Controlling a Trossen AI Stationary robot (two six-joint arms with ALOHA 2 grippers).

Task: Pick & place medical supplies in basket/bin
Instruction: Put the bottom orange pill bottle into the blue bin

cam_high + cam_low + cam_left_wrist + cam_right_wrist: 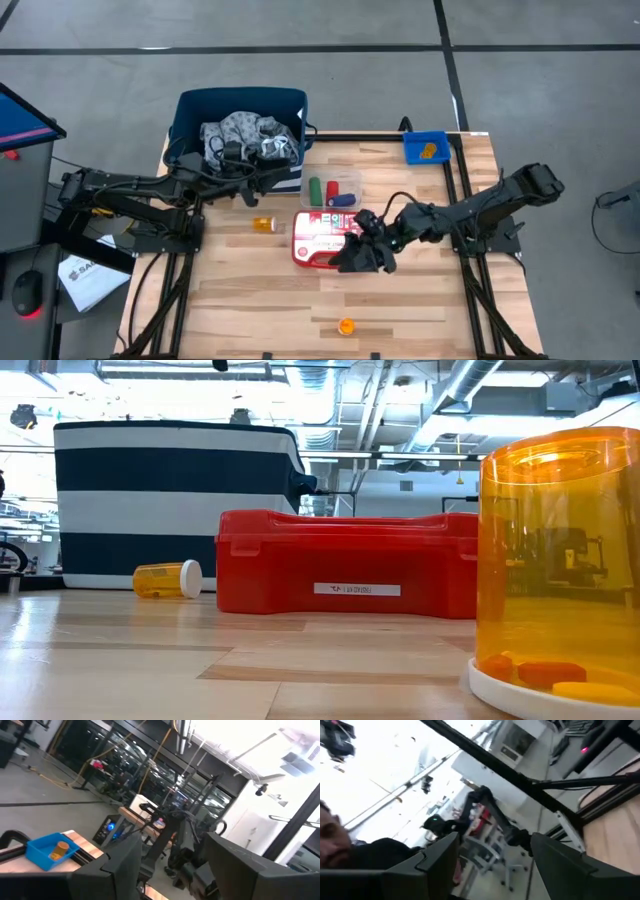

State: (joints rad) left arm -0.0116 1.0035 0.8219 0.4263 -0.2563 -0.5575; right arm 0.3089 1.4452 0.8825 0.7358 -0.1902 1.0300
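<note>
The navy basket (240, 118) stands at the table's far left and holds the grey-white cloth (235, 132). The small blue bin (427, 148) at the far right holds an orange pill bottle (59, 850). Another pill bottle (262, 224) lies on its side on the table. A third (346, 326) stands on its white cap near the front edge. Red, green and blue cylinders (330, 190) sit in a clear tray. My left gripper (288, 172) is open and empty by the basket's near right corner. My right gripper (352, 256) is open and empty over the red case's right end.
The red-and-white first-aid case (325, 238) lies mid-table, between the lying bottle and my right arm; it also shows in the low view (345, 565). Bare wood lies along the near left of the table. A person shows at the edge of the right wrist view (335, 845).
</note>
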